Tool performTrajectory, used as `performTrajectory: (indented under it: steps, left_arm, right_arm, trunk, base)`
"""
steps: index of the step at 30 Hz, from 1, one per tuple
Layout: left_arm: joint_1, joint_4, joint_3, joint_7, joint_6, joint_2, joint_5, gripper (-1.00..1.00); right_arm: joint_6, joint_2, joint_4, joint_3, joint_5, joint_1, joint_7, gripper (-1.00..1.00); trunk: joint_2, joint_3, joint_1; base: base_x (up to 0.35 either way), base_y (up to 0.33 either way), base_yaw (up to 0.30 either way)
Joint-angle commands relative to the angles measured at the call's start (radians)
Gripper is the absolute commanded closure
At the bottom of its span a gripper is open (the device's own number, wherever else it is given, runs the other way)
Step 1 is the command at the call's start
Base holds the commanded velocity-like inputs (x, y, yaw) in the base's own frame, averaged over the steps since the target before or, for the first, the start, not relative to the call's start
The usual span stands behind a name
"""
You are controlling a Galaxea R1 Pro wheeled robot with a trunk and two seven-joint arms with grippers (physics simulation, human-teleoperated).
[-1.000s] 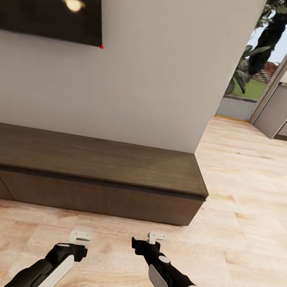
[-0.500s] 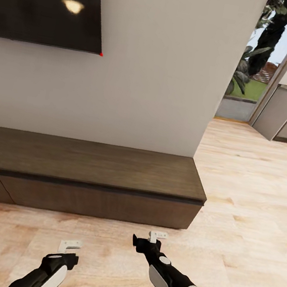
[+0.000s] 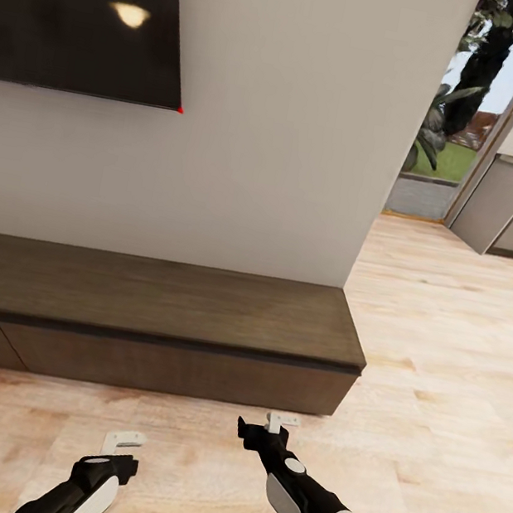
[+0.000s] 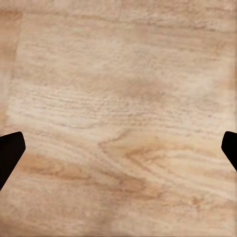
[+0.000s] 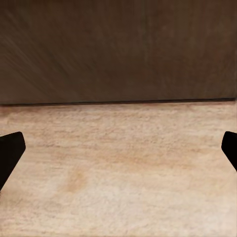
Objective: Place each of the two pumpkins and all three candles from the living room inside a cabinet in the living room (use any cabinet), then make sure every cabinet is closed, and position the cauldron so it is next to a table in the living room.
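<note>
both tools are hanging low over the wooden floor (image 3: 435, 389) with nothing in them. going by the wrist views, the left tool (image 3: 125, 440) and the right tool (image 3: 283, 420) each have their fingers spread wide, dark tips way out at the frame edges.

biggest risk imo: the right tool is already near the front of the cabinet (image 3: 170, 363), pointed at its lower face. the fronts have no handles, so there's nothing obvious to hook, and a push forward would probably just bump the wood or skid off. coming in this low could also scrape the floor.

from the right tool, the cabinet sits just ahead, all fronts looking closed, top bare. from the left tool it's further ahead, floor directly below. above the cabinet there's a dark tv (image 3: 90, 8) on the wall.
</note>
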Motion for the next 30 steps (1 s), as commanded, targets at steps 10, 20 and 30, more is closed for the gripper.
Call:
performTrajectory:
  steps: [10, 20, 30]
  left_arm:
    - [-0.001, 0.038, -0.006, 0.009, -0.037, -0.001, 0.008, -1.0]
    - [-0.001, 0.04, -0.006, 0.009, -0.042, -0.002, 0.008, -1.0]
    - [-0.001, 0.04, -0.006, 0.01, -0.045, -0.003, 0.008, -1.0]
  right_arm:
    - [-0.004, 0.0, 0.0, 0.009, -0.008, -0.001, -0.006, -1.0]
    - [-0.006, 0.0, 0.0, 0.01, -0.007, -0.001, -0.006, -1.0]
    - [-0.004, 0.001, 0.0, 0.01, -0.006, -0.001, -0.006, -1.0]
  trunk:
    - [0.07, 0.031, -0.039]
    - [0.14, 0.062, -0.077]
    - [0.21, 0.093, -0.115]
  base:
    - [0.0, 0.0, 0.0]
    - [0.0, 0.0, 0.0]
    - [0.0, 0.0, 0.0]
